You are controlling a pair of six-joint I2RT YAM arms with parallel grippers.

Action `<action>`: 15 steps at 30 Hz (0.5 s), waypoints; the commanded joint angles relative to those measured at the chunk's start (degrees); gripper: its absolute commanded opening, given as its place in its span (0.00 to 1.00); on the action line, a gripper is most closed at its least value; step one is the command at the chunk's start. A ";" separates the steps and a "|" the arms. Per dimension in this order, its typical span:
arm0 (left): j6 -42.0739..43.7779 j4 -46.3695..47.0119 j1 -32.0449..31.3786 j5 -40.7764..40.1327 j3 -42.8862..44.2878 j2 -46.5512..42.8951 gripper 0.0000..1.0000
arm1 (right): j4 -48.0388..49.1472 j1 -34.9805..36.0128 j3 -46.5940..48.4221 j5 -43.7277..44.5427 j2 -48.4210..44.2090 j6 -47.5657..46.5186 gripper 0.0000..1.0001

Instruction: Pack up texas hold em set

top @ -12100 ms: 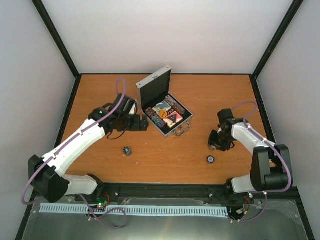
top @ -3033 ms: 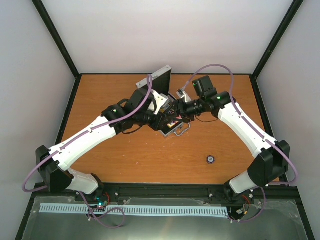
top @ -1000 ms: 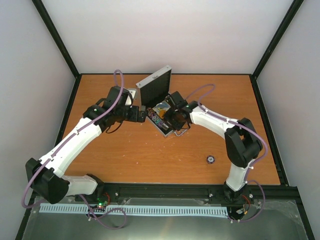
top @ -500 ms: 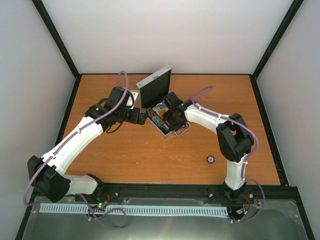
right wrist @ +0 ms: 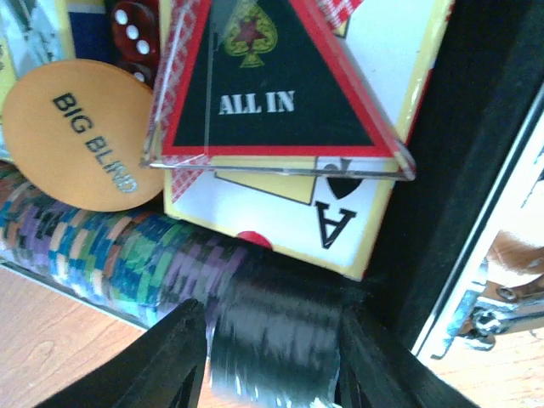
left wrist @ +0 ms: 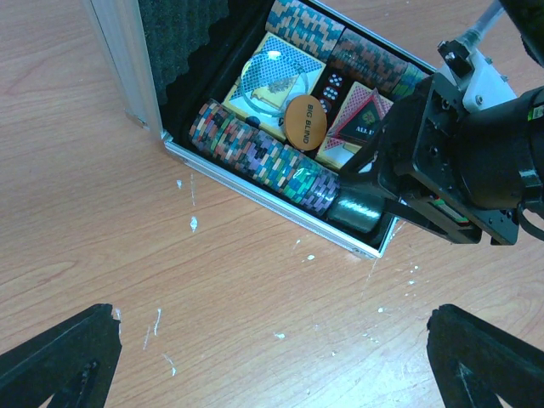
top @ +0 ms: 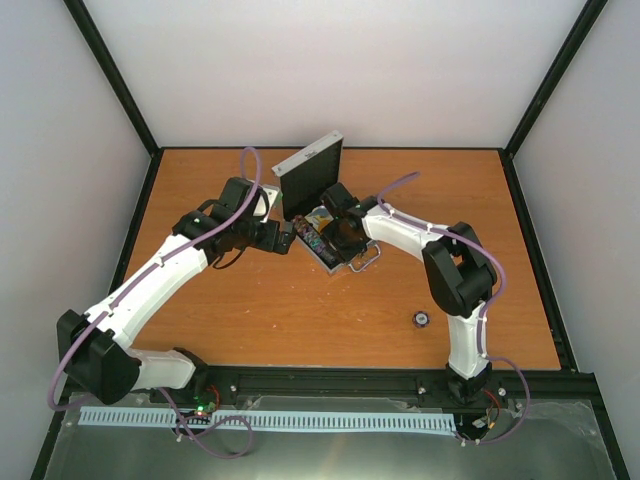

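Note:
The silver case (top: 308, 176) stands open at mid-table, with its tray rim (left wrist: 255, 183) in the left wrist view. Inside lie a row of multicoloured chips (left wrist: 263, 157), card boxes (right wrist: 280, 212), an orange BIG BLIND disc (right wrist: 76, 136), a triangular ALL IN token (right wrist: 255, 93) and red dice (left wrist: 333, 87). A dark chip stack (right wrist: 272, 336) lies at the row's end and looks blurred. My right gripper (right wrist: 272, 365) straddles it, its fingers just off the stack's sides. My left gripper (left wrist: 272, 348) hangs wide open over bare wood beside the case.
One loose chip (top: 422, 319) lies on the table (top: 250, 330) near the front right. The case's upright lid stands behind both grippers, and its metal handle (top: 365, 262) sticks out toward the front. Black frame posts border the table.
The right arm's elbow has swung in toward the case while its gripper moved over the tray. Its jaws have eased apart around the dark stack. The left gripper barely shifted.

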 commanded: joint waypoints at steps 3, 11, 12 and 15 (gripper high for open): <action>1.30 0.52 0.27 0.57 0.19 -0.38 1.00 | -0.13 0.47 2.47 -0.23 0.16 0.65 0.56; 0.07 -0.29 0.35 0.13 1.28 -0.78 1.00 | -2.41 0.28 3.91 3.25 -4.10 -2.30 0.66; -0.32 -0.49 0.37 0.15 1.64 -0.92 1.00 | -3.18 -0.01 4.25 4.41 -5.47 -3.57 0.68; -1.99 -0.85 0.36 0.42 2.40 -1.38 1.00 | -5.36 -1.41 4.36 8.89 -11.41 -9.52 0.74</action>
